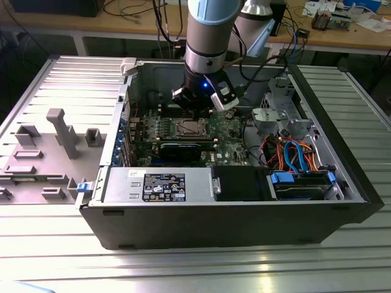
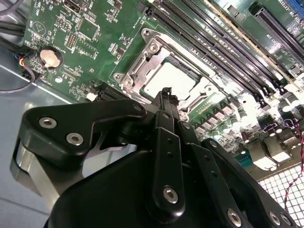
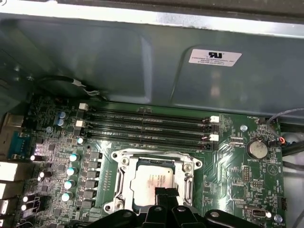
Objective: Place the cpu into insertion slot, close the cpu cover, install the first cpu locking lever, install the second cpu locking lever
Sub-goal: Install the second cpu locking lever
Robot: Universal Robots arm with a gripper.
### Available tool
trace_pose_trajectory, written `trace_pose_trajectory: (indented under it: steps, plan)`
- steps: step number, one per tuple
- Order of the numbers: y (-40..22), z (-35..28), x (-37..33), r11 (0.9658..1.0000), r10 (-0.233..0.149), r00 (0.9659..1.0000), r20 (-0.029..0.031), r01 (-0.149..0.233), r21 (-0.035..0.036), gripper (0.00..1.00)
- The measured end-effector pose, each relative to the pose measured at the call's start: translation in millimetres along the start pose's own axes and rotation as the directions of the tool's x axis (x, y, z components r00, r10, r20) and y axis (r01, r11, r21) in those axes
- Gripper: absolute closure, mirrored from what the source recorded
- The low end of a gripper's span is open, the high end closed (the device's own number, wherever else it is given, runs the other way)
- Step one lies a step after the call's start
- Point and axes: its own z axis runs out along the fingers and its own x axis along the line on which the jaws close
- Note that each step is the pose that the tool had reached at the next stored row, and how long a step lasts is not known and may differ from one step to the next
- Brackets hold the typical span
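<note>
Tool (image 2: 165,92): fingers pressed together, holding nothing, poised just above cpu (image 3: 152,178). Cpu: seated in insertion slot (image 3: 124,161), cpu cover (image 3: 187,166) lowered around it; memory slots (image 3: 147,126) at 12 o'clock in first wrist view.

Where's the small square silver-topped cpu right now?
The small square silver-topped cpu sits in the insertion slot on the green motherboard, beside the long black memory slots, with the black gripper just over it in both wrist views.

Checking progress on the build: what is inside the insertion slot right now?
The cpu lies in the insertion slot, its pale top showing through the cpu cover window. The gripper hides its near edge; the contacts beneath are covered.
</note>
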Motion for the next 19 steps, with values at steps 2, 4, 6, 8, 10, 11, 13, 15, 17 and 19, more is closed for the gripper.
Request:
trace_pose_trajectory:
  steps: [2, 4, 6, 8, 10, 11, 13, 15, 17, 19]
  plan:
    - [-0.7, -0.2, 0.1, 0.9999, 0.000, 1.0000, 0.0011, 0.000, -0.0108, 0.89]
    - [-1.7, -0.4, 0.2, 0.9993, 0.000, 1.0000, 0.0037, 0.001, -0.0362, 0.89]
    - [-2.6, -0.6, 0.3, 0.9980, -0.001, 1.0000, 0.0065, 0.001, -0.0635, 0.89]
    - [-3.3, -0.7, 0.3, 0.9953, -0.001, 1.0000, 0.0099, 0.002, -0.0965, 0.89]
    - [-3.8, -0.8, 0.4, 0.9928, -0.001, 0.9999, 0.0123, 0.002, -0.1195, 0.89]
    - [-4.1, -0.9, 0.4, 0.9919, -0.001, 0.9999, 0.0131, 0.002, -0.1270, 0.89]
    - [-4.6, -0.9, 0.5, 0.9919, -0.001, 0.9999, 0.0131, 0.002, -0.1273, 0.89]
    - [-4.8, -0.9, 0.5, 0.9919, -0.001, 0.9999, 0.0130, 0.002, -0.1273, 0.89]
    - [-4.8, -0.9, 0.5, 0.9919, -0.001, 0.9999, 0.0131, 0.002, -0.1273, 0.89]
    - [-4.8, -0.9, 0.5, 0.9919, -0.001, 0.9999, 0.0131, 0.002, -0.1273, 0.89]
